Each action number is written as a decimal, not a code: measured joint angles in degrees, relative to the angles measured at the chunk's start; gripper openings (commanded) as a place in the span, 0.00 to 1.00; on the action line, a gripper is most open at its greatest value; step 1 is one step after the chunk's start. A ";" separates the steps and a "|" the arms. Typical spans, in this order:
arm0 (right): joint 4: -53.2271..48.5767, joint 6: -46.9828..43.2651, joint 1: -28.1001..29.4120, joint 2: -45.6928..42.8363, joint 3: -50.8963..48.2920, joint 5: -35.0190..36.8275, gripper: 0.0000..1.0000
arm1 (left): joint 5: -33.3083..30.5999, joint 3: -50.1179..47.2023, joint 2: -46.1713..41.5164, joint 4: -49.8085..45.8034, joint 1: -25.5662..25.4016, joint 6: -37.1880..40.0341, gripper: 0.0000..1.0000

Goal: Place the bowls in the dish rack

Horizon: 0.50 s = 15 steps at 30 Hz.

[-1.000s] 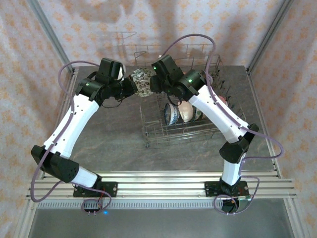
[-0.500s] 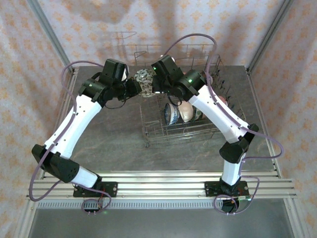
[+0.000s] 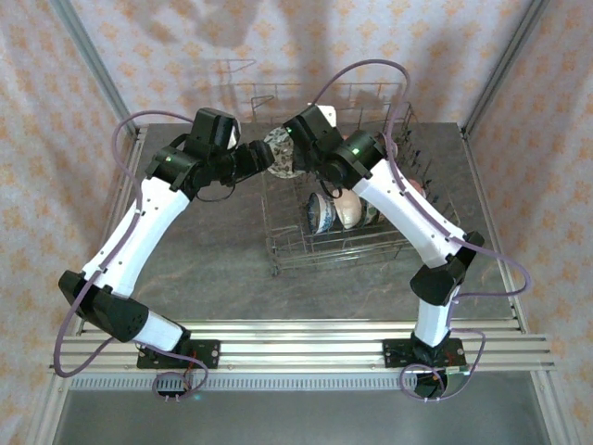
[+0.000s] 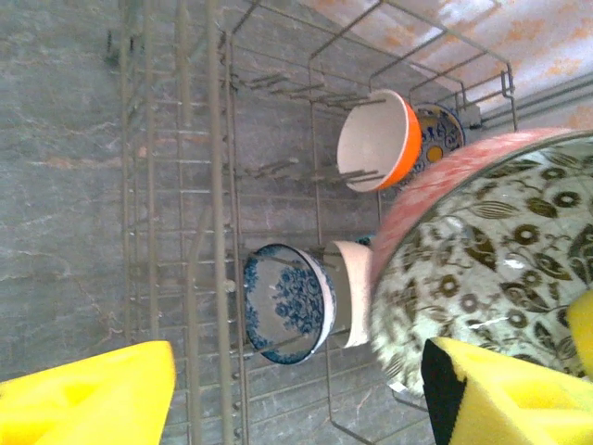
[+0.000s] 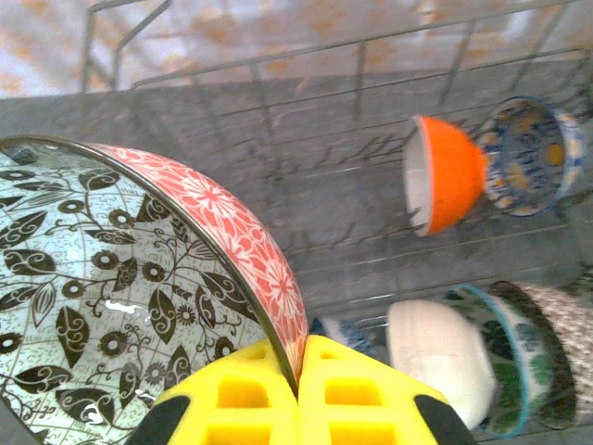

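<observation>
A bowl with a red floral outside and a brown leaf pattern inside hangs over the left end of the dish rack. My right gripper is shut on its rim, one pad on each side. My left gripper is open, its yellow fingers spread wide, and the bowl lies by the right finger. In the rack stand on edge an orange bowl, a blue-white bowl, a pinkish-white bowl, a green one and a blue-yellow one.
The rack's tall wire sides and upright tines stand just under both grippers. Open grey tabletop lies left of and in front of the rack. Metal frame posts and patterned curtains close in the back and sides.
My left gripper has opened and let go of the patterned bowl. My right gripper has shut on its rim, and the bowl has shifted right and turned more edge-on over the rack.
</observation>
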 measured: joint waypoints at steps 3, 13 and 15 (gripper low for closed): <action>-1.46 2.05 -1.81 0.79 0.11 5.16 0.00 | -0.33 -2.60 -2.21 0.83 2.69 0.17 0.73; -8.17 7.37 -3.91 15.54 11.15 21.07 0.00 | 2.34 -13.84 -2.40 3.63 5.88 2.69 0.73; -9.22 7.87 -3.93 18.45 13.44 23.28 0.00 | 2.82 -14.62 -1.46 3.63 6.16 4.09 0.73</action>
